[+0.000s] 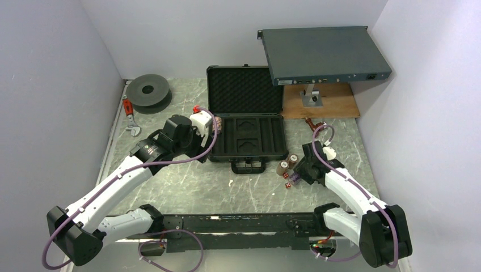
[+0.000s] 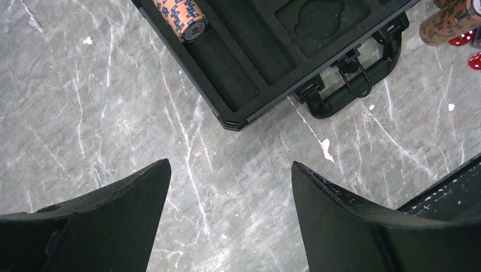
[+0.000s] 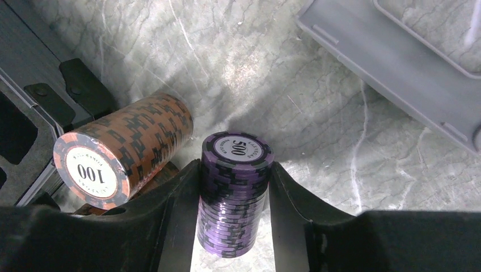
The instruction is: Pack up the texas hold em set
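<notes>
The black briefcase [image 1: 245,133] lies open mid-table, with its foam lid up at the back and its handle [image 2: 354,90] towards me. One brown chip stack [image 2: 181,17] lies in a tray slot. My left gripper [image 1: 201,154] is open and empty over bare table by the case's front left corner; its jaws stand wide apart in the left wrist view [image 2: 230,170]. My right gripper [image 3: 233,167] is shut on a tipped-over purple chip stack [image 3: 235,192] that lies on the table right of the case [image 1: 300,170]. Two brown stacks stand upright beside it. Red dice [image 1: 289,184] lie nearby.
A grey metal rack box [image 1: 326,54] leans over a wooden board [image 1: 320,99] at the back right. A dark spool [image 1: 148,90] and a red-handled tool [image 1: 130,116] lie at the back left. A black rail [image 1: 238,224] runs along the near edge.
</notes>
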Action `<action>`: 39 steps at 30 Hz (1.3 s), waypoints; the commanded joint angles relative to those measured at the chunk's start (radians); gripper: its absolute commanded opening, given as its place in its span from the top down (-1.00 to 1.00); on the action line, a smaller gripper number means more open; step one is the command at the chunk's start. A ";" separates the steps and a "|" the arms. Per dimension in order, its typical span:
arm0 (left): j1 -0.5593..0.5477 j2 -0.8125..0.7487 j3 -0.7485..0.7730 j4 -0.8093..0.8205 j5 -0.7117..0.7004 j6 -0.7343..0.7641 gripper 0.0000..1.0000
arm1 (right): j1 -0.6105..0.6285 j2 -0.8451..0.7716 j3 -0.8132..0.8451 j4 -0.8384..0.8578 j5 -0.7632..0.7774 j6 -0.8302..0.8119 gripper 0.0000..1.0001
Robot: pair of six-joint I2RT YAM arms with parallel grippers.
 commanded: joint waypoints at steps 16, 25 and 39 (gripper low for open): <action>-0.004 -0.002 0.033 -0.015 -0.011 0.014 -0.66 | -0.005 0.003 0.006 0.017 -0.014 -0.087 -0.08; -0.005 -0.002 0.032 -0.015 -0.007 0.013 -0.66 | -0.005 -0.001 -0.002 0.032 -0.013 -0.095 -0.07; -0.005 0.005 0.033 -0.015 0.000 0.016 -0.66 | -0.005 -0.076 0.050 -0.055 0.015 -0.121 0.81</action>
